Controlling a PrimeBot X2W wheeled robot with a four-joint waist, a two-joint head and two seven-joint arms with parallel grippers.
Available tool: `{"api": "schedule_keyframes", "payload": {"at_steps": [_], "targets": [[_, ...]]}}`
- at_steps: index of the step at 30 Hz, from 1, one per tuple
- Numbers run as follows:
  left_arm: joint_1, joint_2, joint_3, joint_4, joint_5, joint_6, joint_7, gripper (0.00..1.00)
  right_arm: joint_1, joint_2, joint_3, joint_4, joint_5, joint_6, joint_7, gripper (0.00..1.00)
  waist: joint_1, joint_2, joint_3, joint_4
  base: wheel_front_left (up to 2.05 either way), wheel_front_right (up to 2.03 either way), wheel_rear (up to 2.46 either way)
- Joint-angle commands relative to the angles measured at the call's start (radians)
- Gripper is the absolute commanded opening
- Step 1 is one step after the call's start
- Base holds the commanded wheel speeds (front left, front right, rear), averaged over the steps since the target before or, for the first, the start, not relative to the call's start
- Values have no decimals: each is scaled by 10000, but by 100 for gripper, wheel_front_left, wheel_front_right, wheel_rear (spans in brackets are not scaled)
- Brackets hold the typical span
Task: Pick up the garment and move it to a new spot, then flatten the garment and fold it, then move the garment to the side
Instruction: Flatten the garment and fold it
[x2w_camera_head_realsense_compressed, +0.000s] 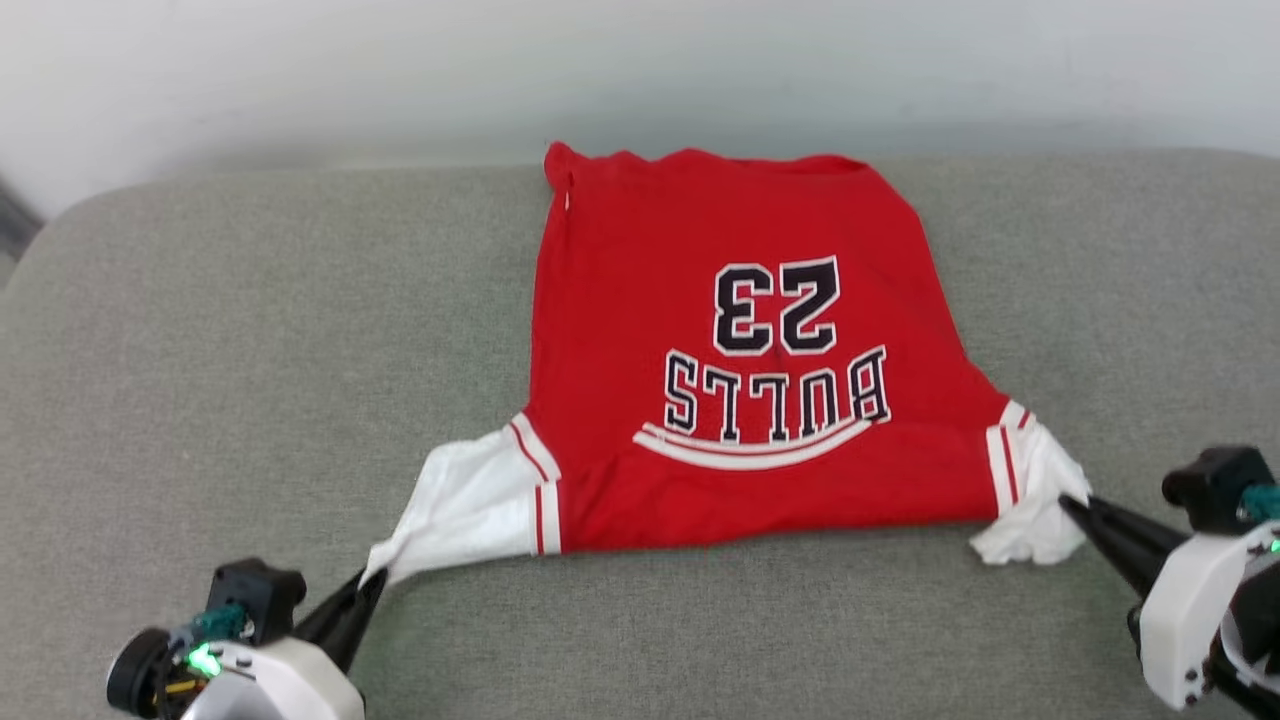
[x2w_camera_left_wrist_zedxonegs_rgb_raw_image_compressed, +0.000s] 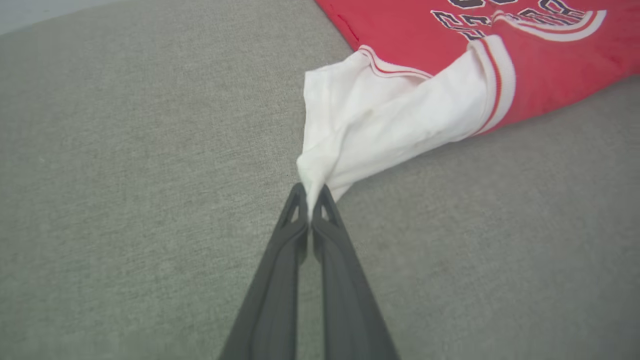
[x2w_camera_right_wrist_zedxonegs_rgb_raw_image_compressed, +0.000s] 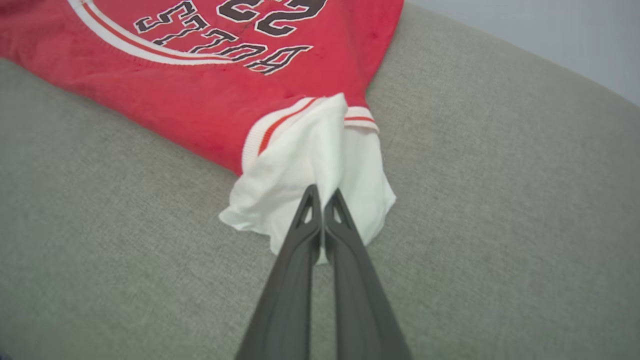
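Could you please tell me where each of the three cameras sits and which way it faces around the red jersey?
Head view: on the robot's head, looking forward and down at the jersey spread on the grey cushion; left gripper at lower left, right gripper at lower right.
Left wrist view: on the left wrist, looking along its shut fingers at the white sleeve they pinch.
Right wrist view: on the right wrist, looking along its shut fingers at the other white sleeve.
Shared: all three show the jersey's print.
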Motion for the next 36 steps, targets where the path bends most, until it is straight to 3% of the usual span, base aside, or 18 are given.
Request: {"api": "schedule_keyframes", "payload": {"at_steps": [1,13,19,21,31,36], "targets": [[287,121,-34,-138,-71,87,72,0,282,-149,100,-121,70,-11,36,0,3,0,-224,-16,0,0,0],[2311,803,-482,-1610,-564,579,797,0,2157,-1023,817,-968,1105,-11,756,0,3,0,-965,-119,0,0,0],[2526,830,-719,-1851,-465,630,941,0,2504,-1045,760,-1094,1323,-11,889,0,3,0,-940,-99,0,0,0],[2417,803,-690,-1934,-474,636,948,0,2370,-1013,588,-1155,1433,-11,944,100,3,0,-891,-80,0,0,0],[1895,927,-673,-2939,-404,522,1205,0,1171,-1632,-955,-2364,2438,-9,2492,100,3,0,-196,318,0,0,0],[1609,1026,-820,-3918,-188,558,1622,0,163,-1248,-2183,-2243,2818,-9,4259,100,3,0,570,822,0,0,0]]}}
